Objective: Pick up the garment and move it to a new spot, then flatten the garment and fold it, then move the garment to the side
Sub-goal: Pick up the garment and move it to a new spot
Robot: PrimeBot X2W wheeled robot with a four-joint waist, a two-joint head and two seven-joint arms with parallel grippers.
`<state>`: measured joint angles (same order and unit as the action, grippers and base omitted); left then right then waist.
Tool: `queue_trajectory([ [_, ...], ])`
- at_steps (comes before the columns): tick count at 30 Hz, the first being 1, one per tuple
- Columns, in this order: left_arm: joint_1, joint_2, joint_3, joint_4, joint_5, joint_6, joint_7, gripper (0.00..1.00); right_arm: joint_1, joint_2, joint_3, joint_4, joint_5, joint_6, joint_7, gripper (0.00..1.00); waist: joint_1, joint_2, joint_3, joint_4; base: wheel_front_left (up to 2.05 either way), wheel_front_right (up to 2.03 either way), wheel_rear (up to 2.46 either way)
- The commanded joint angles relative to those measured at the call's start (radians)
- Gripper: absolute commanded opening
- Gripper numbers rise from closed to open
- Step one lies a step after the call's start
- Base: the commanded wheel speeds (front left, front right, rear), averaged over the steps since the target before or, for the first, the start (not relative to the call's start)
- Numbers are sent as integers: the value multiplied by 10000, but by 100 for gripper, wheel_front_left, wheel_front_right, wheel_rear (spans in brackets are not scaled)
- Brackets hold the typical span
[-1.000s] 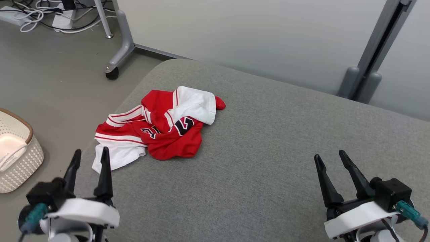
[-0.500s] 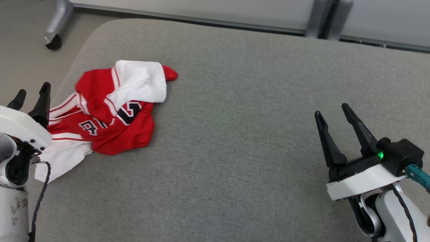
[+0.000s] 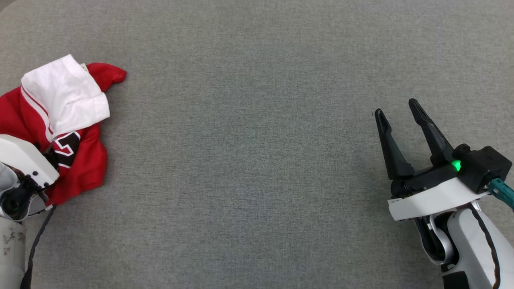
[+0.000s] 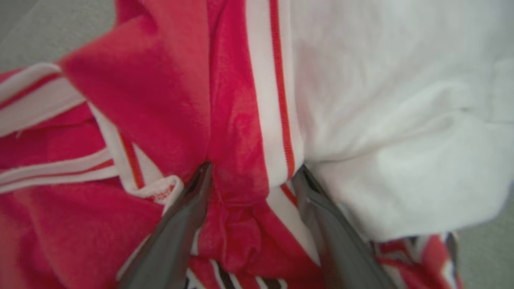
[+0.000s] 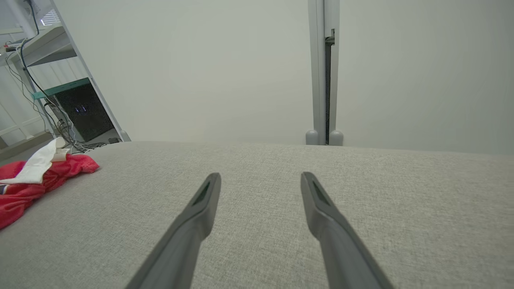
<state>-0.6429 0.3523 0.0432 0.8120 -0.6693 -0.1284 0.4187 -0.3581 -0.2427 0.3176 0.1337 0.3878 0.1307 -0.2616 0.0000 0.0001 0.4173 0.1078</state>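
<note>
Left gripper [image 4: 251,173]: fingers spread, tips sunk into the garment [image 4: 241,112], a red ridge of cloth standing between them; no pinch visible. In the head view its fingers are hidden under the white wrist housing [image 3: 24,158]. Left wrist view is close and soft; cloth runs off every edge.

Right gripper [image 3: 395,107]: spread wide, holding nothing, over the bare grey cushion [image 3: 257,168], well apart from the garment.

Garment lies crumpled at the cushion's left side, cut by the head view's left edge. Red, white panel on top, striped trim, black-and-white lettering partly covered, unreadable.
</note>
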Motion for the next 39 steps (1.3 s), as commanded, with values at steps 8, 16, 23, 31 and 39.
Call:
queue_trajectory([
  [8,-182,641,-1132,114,-219,-23,-1066,0,109,167,-99,116,1,2,-46,100,0,-1,-461,-127,0,0,0],
  [16,-474,1490,-2240,-1346,-437,-22,-1594,0,589,519,-95,386,104,2,-46,100,0,-1,-1921,-193,0,0,0],
  [23,-520,2079,-3156,-3148,-317,-21,-1428,0,1002,792,-168,551,145,2,-46,100,0,-1,-2934,-518,0,0,0],
  [31,-770,2049,-3994,-5885,82,88,-897,0,1321,1015,-273,587,97,2,-46,100,0,-1,-3840,-1393,0,0,0],
  [39,-1169,763,-4727,-8304,-13,565,-509,0,1220,883,-647,487,-5,2,-46,100,0,-1,-4137,-2533,0,0,0],
])
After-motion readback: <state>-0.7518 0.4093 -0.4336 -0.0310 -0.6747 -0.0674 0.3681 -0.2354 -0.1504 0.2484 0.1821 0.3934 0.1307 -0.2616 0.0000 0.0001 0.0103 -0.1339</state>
